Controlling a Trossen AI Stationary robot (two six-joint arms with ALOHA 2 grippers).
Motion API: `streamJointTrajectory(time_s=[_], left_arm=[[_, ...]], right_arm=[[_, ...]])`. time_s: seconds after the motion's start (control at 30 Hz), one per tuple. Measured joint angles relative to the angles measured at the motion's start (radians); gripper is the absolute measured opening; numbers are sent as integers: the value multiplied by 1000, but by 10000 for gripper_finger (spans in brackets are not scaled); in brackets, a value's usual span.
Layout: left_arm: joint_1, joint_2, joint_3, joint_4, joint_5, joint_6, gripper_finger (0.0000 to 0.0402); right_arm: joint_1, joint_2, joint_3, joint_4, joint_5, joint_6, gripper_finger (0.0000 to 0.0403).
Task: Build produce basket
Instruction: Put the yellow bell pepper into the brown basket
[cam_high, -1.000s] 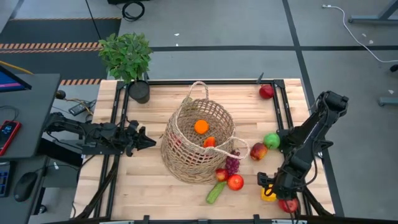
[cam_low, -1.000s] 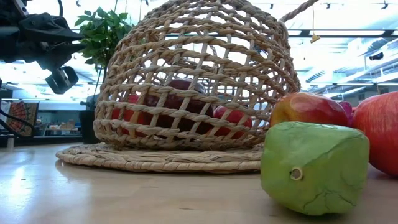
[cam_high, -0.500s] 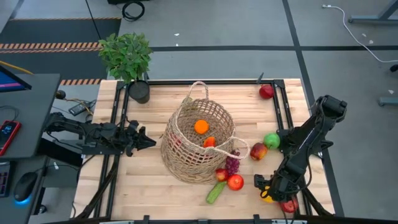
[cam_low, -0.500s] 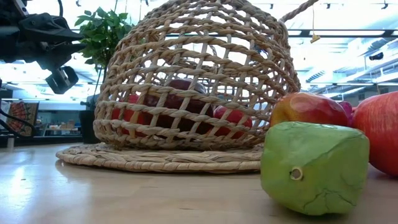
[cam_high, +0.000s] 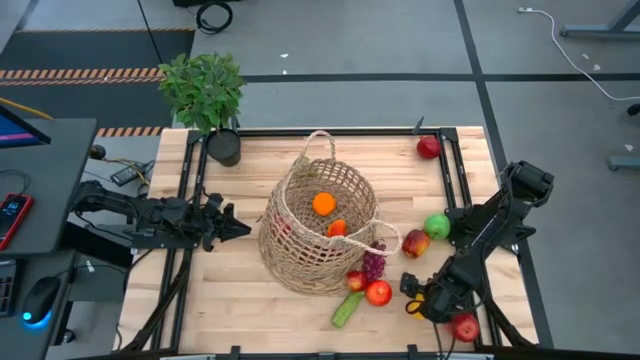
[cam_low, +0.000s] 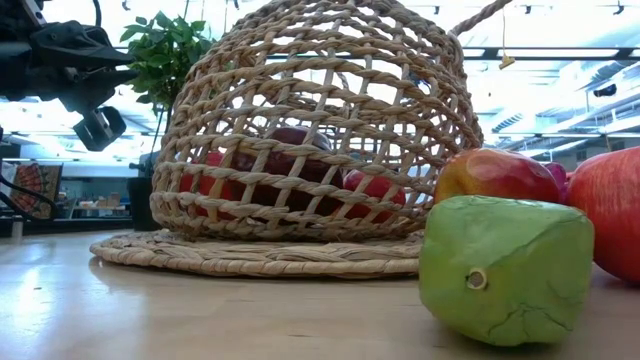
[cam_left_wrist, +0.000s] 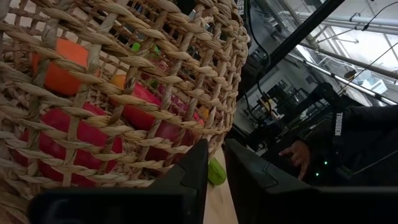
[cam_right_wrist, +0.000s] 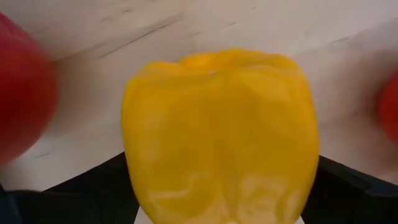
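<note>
The tan wicker basket (cam_high: 318, 228) stands mid-table with an orange (cam_high: 323, 203) and red pieces inside. Outside it lie purple grapes (cam_high: 372, 265), red apples (cam_high: 378, 292), a green cucumber (cam_high: 347, 308), a green apple (cam_high: 437, 226), a red-yellow apple (cam_high: 415, 243) and a far red apple (cam_high: 428, 147). My right gripper (cam_high: 414, 300) is near the table's near right corner, shut on the yellow pepper (cam_right_wrist: 217, 137), beside another red apple (cam_high: 463, 327). My left gripper (cam_high: 240, 228) hovers shut, just left of the basket (cam_left_wrist: 112, 93). My right gripper pinches the yellow pepper between its two fingers (cam_right_wrist: 87, 186), one on each flank of the pepper's body (cam_right_wrist: 149, 186). The fingers slant down from the table's right side. Whether the pepper is clear of the wood, I cannot tell.
A potted plant (cam_high: 205, 95) stands at the far left corner. The black frame rails (cam_high: 455, 180) run along the table's sides. In the low view the cucumber's end (cam_low: 505, 265) and apples (cam_low: 495, 175) crowd the near right. A person's hand (cam_left_wrist: 297, 155) shows beyond the table.
My right gripper has moved toward the table's left and slightly away from the near edge, carrying the yellow pepper away from the red apple by the near right corner. The left arm and the basket have stayed still.
</note>
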Motion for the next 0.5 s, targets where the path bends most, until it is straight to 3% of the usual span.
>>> streamJointTrajectory(time_s=[0.5], left_arm=[[0,0,0,0,0,0,59]], right_arm=[[-69,-1,0,4,-4,87,346]])
